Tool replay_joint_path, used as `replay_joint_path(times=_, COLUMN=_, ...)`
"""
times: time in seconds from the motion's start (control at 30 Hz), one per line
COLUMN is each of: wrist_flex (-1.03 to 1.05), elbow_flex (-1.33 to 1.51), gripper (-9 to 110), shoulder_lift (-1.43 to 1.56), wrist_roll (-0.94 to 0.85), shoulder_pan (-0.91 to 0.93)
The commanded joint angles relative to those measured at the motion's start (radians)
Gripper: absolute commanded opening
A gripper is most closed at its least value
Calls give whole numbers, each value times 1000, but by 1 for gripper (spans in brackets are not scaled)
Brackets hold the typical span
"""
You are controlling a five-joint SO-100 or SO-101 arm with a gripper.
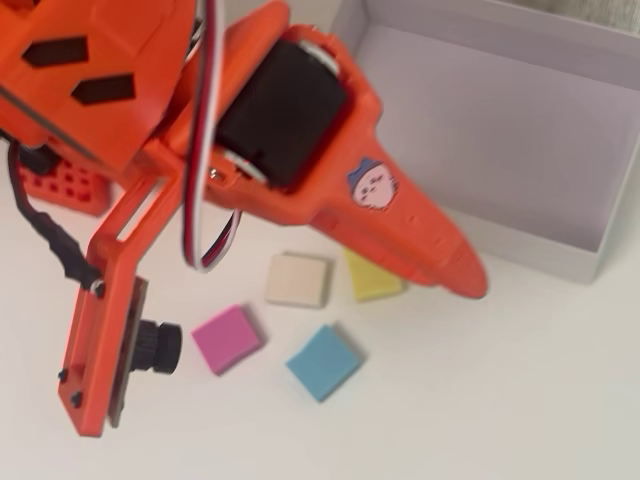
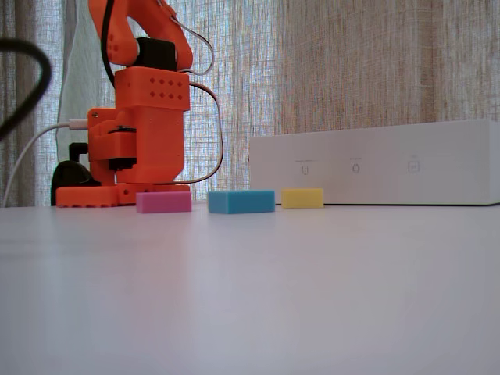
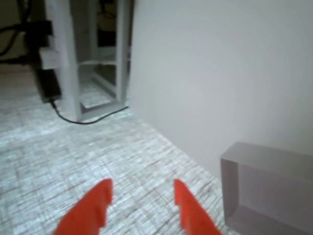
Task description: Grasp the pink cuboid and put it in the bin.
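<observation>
The pink cuboid point(image 1: 227, 338) lies flat on the white table, left of a blue block point(image 1: 324, 361). In the fixed view the pink cuboid point(image 2: 163, 201) sits in front of the arm's base. The bin point(image 1: 530, 245) stands at the upper right, and it shows as a long white box in the fixed view point(image 2: 375, 172). My orange gripper point(image 1: 465, 272) is raised above the table, its tip over the bin's near wall, well to the right of the pink cuboid. In the wrist view the gripper point(image 3: 142, 193) is open and empty, with a corner of the bin point(image 3: 244, 166) to the right.
A yellow block point(image 1: 372, 277) and a beige block point(image 1: 297, 279) lie beside each other, partly under the gripper. The blue block point(image 2: 241, 201) and yellow block point(image 2: 301, 198) show in the fixed view. The arm's base point(image 2: 141, 117) stands at the left, in front of a curtain.
</observation>
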Motion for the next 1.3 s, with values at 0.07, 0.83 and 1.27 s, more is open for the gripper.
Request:
replay_joint_path(times=0.07, wrist_flex=181, elbow_flex=-40, gripper=19, shoulder_lift=-66, wrist_roll=89, shoulder_pan=3)
replay_joint_path(times=0.83, wrist_flex=72, elbow_flex=575, gripper=24, shoulder_lift=-72, wrist_roll=308, shoulder_pan=192)
replay_joint_path(times=1.27, wrist_flex=-14, elbow_flex=767, gripper=24, shoulder_lift=-83, wrist_roll=282, shoulder_pan=304)
